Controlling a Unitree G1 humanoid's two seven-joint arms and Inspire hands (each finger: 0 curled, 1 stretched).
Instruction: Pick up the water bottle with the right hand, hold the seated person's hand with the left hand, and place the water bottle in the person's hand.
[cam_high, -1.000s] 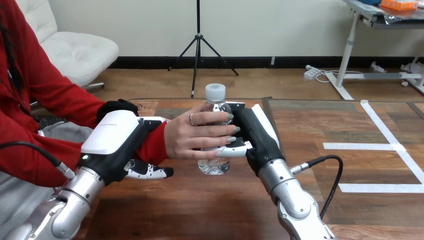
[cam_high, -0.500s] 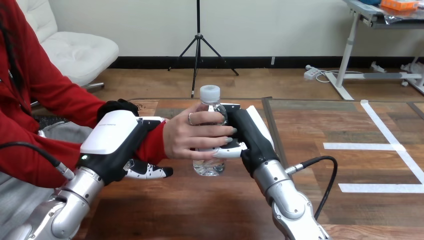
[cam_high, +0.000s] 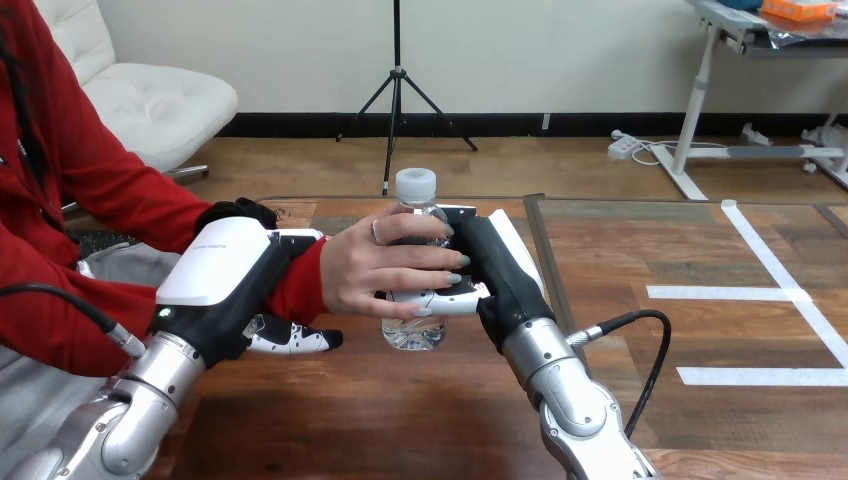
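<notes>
Pointing cap-up (long axis vertical): water bottle (cam_high: 411, 328) in person's hand (cam_high: 372, 268).

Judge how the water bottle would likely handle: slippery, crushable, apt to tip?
The water bottle looks like thin clear plastic, so it is probably light and apt to dent under a hard squeeze. Its smooth wall may slip. Tall and narrow, it could tip if set down carelessly.

Wooden table (cam_high: 400, 420); white tape lines (cam_high: 720, 292) on its right part

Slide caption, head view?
Handover: right hand and person's hand both grip the water bottle; left hand holds person's wrist.
</notes>
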